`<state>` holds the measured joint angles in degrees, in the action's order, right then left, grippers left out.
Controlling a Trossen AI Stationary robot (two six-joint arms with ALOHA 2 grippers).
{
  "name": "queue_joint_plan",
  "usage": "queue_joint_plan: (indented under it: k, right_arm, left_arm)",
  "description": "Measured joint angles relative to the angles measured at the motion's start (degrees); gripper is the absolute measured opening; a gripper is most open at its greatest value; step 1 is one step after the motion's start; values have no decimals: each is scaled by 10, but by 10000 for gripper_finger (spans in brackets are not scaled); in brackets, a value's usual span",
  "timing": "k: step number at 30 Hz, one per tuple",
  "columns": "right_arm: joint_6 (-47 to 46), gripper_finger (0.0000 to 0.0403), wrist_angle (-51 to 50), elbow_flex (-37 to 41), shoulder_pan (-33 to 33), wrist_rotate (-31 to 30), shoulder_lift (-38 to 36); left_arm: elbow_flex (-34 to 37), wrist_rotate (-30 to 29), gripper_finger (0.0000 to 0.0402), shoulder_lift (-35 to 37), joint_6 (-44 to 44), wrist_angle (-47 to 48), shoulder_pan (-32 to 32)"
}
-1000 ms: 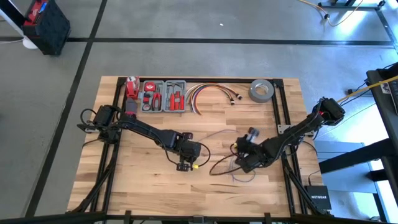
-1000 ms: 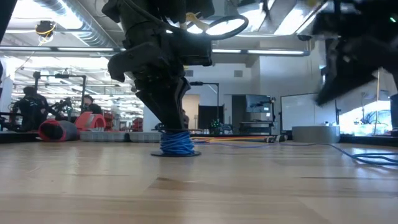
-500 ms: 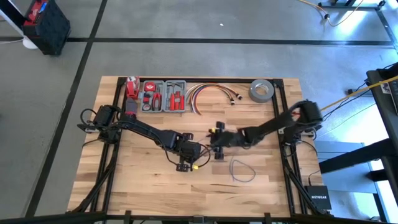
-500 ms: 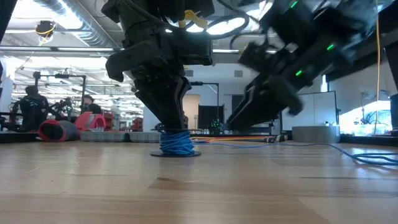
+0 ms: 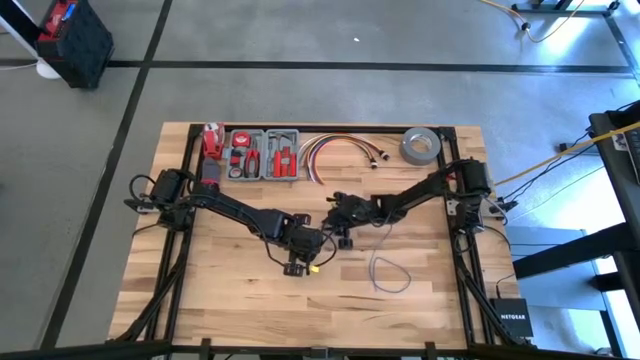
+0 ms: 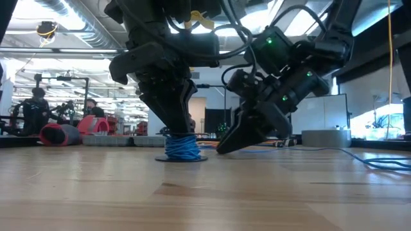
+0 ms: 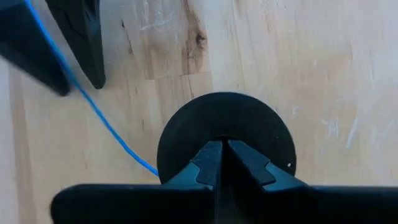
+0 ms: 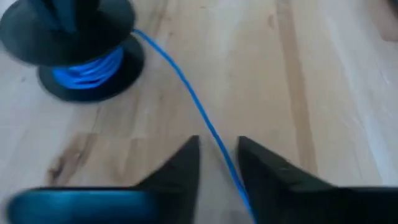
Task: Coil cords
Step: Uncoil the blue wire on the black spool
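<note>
The left gripper (image 5: 300,262) sits just below table centre, its fingers (image 7: 219,163) pressed together on top of the spool (image 6: 182,148), a black reel wound with blue wire that stands upright on the table (image 5: 240,310). A second ago the right gripper (image 5: 341,238) was out toward four o'clock, beside a loose loop of wire (image 5: 388,272); it has since swung across and now hovers at about the spool's one to two o'clock, tips low to the wood. Its fingers (image 8: 186,163) are parted, narrower than a moment ago, with the blue wire running between them, apparently not yet pinched. From the spool the wire leads toward the loose loop at four o'clock. That suggests the right arm is taking a fresh hold close to the reel to lay on another turn, with plenty of slack left to wind.
</note>
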<state>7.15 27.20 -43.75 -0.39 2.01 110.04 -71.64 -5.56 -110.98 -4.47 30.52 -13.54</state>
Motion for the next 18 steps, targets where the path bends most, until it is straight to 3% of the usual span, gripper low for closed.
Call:
queue_joint_plan:
  k: [4, 9, 15, 18]
  right_arm:
    - [32, 16, -17, -1, 1, -23, -2]
    - [37, 10, -75, 0, 37, -123, -29]
    - [-4, 7, -252, 2, 104, -276, -115]
    - [-59, 5, -353, 10, 123, -321, -154]
  left_arm:
    - [0, -1, 17, 0, 0, 1, 0]
    - [0, -2, 17, 0, 1, -1, -2]
    - [-1, -8, 17, 0, 0, -9, -7]
    - [-2, -11, 17, 0, -1, -12, -9]
